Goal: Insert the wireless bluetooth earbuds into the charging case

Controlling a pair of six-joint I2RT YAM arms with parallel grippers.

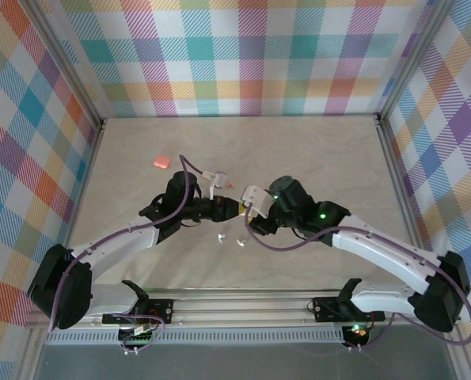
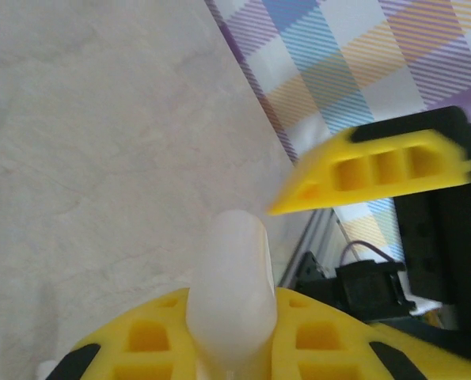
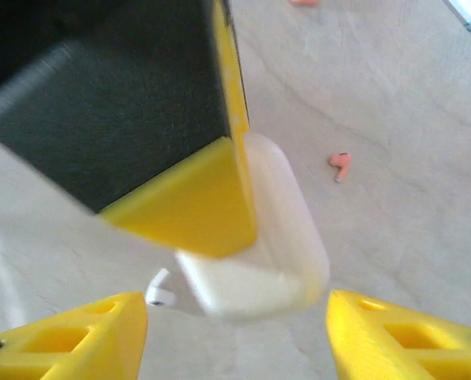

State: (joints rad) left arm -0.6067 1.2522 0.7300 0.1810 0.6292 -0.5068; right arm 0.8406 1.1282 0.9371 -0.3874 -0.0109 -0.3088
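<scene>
Left gripper (image 2: 231,317) clamped on white charging case (image 3: 286,229). Right gripper (image 3: 237,309) fingers wide, empty, flanking it. Pink earbud (image 3: 339,165) and white earbud (image 3: 160,293) loose on table (image 1: 314,150). Likely featherlight, glossy, slippery; pinch across the stem.

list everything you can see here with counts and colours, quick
glossy white rounded charging case: one, white, clamped in left gripper
salmon-pink rounded charging case: one, pink, far-left on table
tiny white stemmed earbuds: two, white, loose on table nearer the bases
tiny salmon-pink stemmed earbud: one, pink, loose on table
pale marbled table: one, beige, under everything
left gripper: one, yellow fingers, shut on white case
right gripper: one, yellow fingers, open beside white case
</scene>
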